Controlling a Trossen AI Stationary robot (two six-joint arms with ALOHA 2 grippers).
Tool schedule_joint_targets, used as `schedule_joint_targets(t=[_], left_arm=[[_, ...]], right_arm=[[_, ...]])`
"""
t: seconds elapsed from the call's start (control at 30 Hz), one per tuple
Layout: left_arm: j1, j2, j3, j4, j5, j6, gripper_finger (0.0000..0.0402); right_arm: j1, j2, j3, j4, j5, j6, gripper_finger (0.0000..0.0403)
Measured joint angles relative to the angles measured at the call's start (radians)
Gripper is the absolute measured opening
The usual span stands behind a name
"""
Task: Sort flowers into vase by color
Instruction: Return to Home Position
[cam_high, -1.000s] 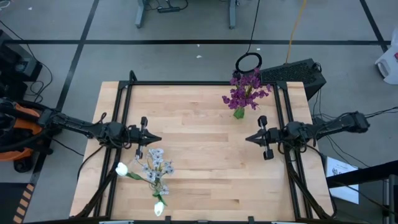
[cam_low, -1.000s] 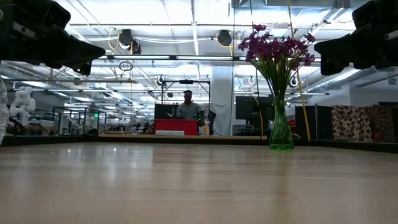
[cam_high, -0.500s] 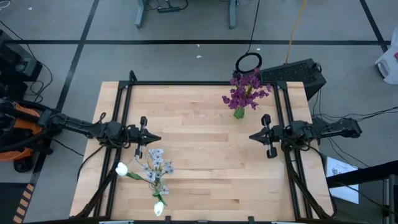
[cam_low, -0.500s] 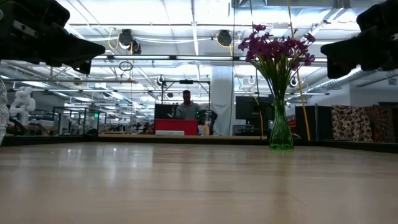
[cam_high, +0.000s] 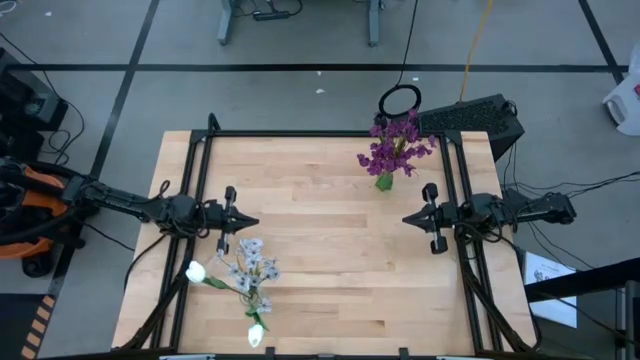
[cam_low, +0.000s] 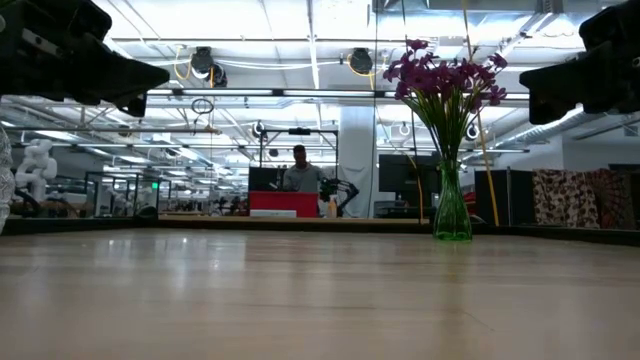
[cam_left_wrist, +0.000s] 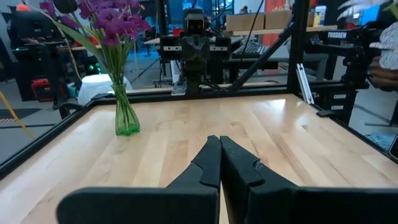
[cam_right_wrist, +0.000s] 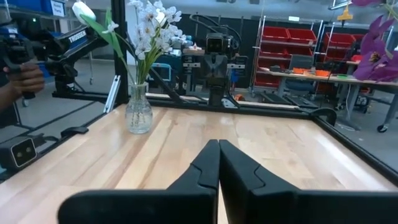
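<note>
Purple flowers (cam_high: 395, 148) stand with their stems in a green glass vase (cam_low: 452, 208) at the table's far right; the left wrist view shows them too (cam_left_wrist: 106, 18). White tulip buds and a pale small-blossom sprig (cam_high: 245, 272) stand in a clear vase (cam_right_wrist: 138, 115) at the near left. My left gripper (cam_high: 252, 224) is shut and hovers above the table just beyond the clear vase. My right gripper (cam_high: 405, 219) is shut too and hovers near the table's right side, on the near side of the green vase. They point at each other across the middle.
A black frame rail (cam_high: 330, 133) runs around the wooden table top. The middle of the table (cam_high: 330, 240) between the two grippers is bare wood. A person (cam_low: 301, 172) stands in the room far behind the table, and a hand (cam_right_wrist: 22, 78) shows at the right wrist view's edge.
My right gripper has drawn back a little toward the table's right edge, staying shut. The left arm and both vases have kept still.
</note>
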Motion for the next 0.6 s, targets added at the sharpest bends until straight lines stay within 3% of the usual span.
schedule_joint_targets(t=[0.6], left_arm=[[0.002,-0.02,0.0,0.094,0.035,0.054,0.0004]], right_arm=[[-0.078,0.001,0.0,-0.011,-0.049,-0.013,0.0]])
